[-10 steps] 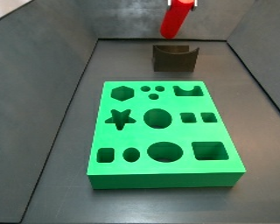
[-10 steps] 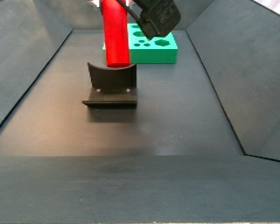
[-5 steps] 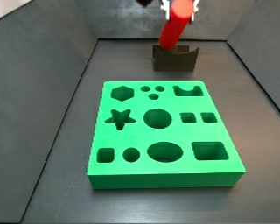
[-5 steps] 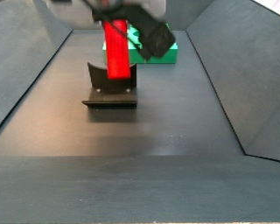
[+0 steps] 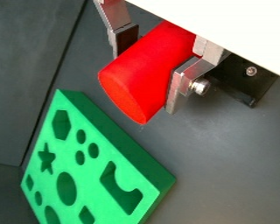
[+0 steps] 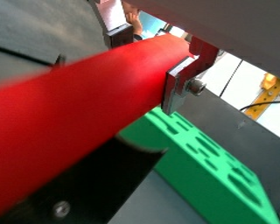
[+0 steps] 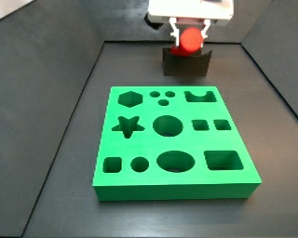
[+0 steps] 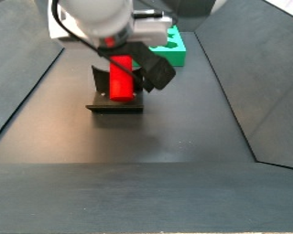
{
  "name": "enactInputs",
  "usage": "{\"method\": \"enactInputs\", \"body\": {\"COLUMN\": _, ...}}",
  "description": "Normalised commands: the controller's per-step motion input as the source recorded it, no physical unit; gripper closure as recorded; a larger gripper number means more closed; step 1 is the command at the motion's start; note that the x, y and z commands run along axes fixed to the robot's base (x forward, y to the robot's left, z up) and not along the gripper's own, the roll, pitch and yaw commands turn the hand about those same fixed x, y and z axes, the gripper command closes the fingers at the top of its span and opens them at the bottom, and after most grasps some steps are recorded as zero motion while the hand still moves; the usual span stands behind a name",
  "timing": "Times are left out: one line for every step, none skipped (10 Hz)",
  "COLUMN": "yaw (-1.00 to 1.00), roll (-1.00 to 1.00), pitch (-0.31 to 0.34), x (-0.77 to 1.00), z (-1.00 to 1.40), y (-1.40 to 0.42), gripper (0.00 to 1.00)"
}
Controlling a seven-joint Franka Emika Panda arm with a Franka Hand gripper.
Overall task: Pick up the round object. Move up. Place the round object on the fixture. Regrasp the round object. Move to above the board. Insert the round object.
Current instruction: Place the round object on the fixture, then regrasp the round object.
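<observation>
One hand (image 7: 189, 35), top centre in a side view, grips the red peg (image 7: 189, 40) over the fixture (image 7: 186, 63); board (image 7: 171, 139) below.

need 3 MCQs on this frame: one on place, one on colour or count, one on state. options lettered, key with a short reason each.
1. Where is the gripper?
A. Over the dark grey notched fixture
B. Over the board's star hole
C. Resting on the bare floor

2. What colour is the large flat slab with shaped holes, the board?
A. Blue
B. Bright green
C. Yellow

3. What state is the smooth red cylinder peg in?
A. Lying loose on the floor
B. Seated in a board hole
C. Clamped between the silver fingers

Key:
1 A: in both side views the gripper hangs right at the fixture, away from the board's holes.
2 B: the slab is plainly green in both side views.
3 C: in both wrist views the finger plates press on the peg from both sides.
</observation>
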Motion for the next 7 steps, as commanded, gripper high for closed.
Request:
{"method": "enactInputs", "body": {"yaw": -0.03, "roll": -0.06, "pitch": -0.071, "x": 0.06, "z": -0.38, "y": 0.01, "gripper": 1.0}}
{"method": "enactInputs", "body": {"yaw": -0.02, "roll": -0.06, "pitch": -0.072, "x": 0.05, "z": -0.28, "y": 0.01, "gripper": 1.0}}
{"method": "enactInputs", "body": {"yaw": 0.0, "roll": -0.06, "pitch": -0.074, "x": 0.05, "z": -0.2, "y": 0.0, "gripper": 1.0}}
{"method": "enactInputs", "body": {"yaw": 0.0, "roll": -0.05, "pitch": -0.072, "x": 0.05, "z": -0.17, "y": 0.01, "gripper": 1.0}}
{"method": "enactInputs", "body": {"yaw": 0.0, "roll": 0.0, "pitch": 0.0, "x": 0.0, "z": 0.0, "y": 0.0, "gripper": 0.0}}
{"method": "enactInputs", "body": {"yaw": 0.01, "roll": -0.05, "pitch": 0.05, "x": 0.0, "z": 1.0, "y": 0.0, "gripper": 0.0}}
{"method": "enactInputs", "body": {"yaw": 0.01, "roll": -0.04, "pitch": 0.051, "x": 0.0, "z": 1.0, "y": 0.0, "gripper": 0.0}}
